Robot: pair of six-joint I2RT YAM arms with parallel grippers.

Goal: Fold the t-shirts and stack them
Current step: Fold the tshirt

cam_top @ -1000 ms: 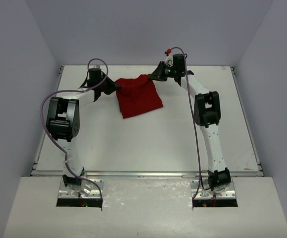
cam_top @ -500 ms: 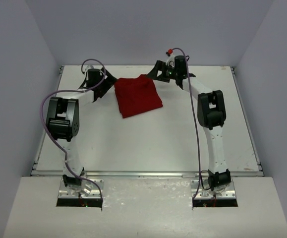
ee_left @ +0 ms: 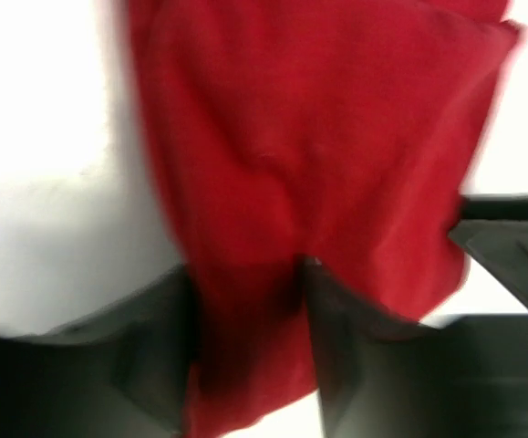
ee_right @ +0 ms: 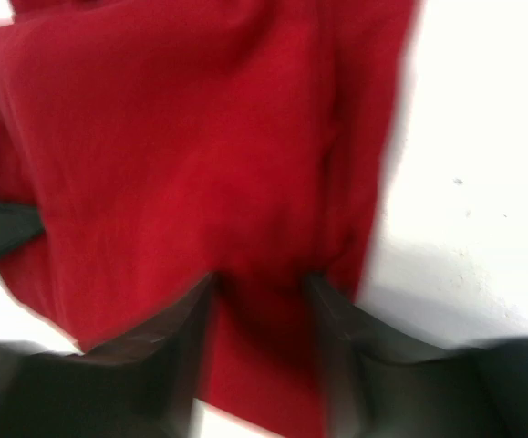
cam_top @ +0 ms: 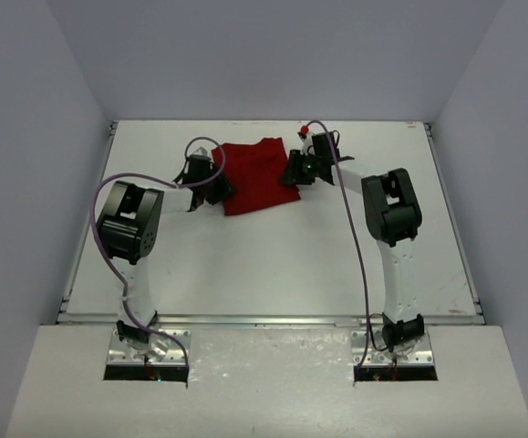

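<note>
The dark red t-shirt (cam_top: 253, 173) lies folded into a rough rectangle at the back middle of the white table (cam_top: 273, 265). My left gripper (cam_top: 220, 182) is at the shirt's left side and my right gripper (cam_top: 291, 172) at its right side. In the left wrist view the shirt (ee_left: 318, 137) fills the frame and the left gripper (ee_left: 245, 274) stands open with red cloth between its fingers. In the right wrist view the right gripper (ee_right: 259, 283) is also open over the shirt (ee_right: 172, 137). Both wrist views are blurred. The neck tag is hidden.
Grey walls close in the table on the left, back and right. The table's back edge (cam_top: 273, 122) runs just behind the shirt. The opposite gripper shows dark at the right edge of the left wrist view (ee_left: 510, 246).
Both grippers let go of the shirt's far corners, drew back, then moved nearer and inward onto its left and right sides. The shirt now lies flatter and squarer.
</note>
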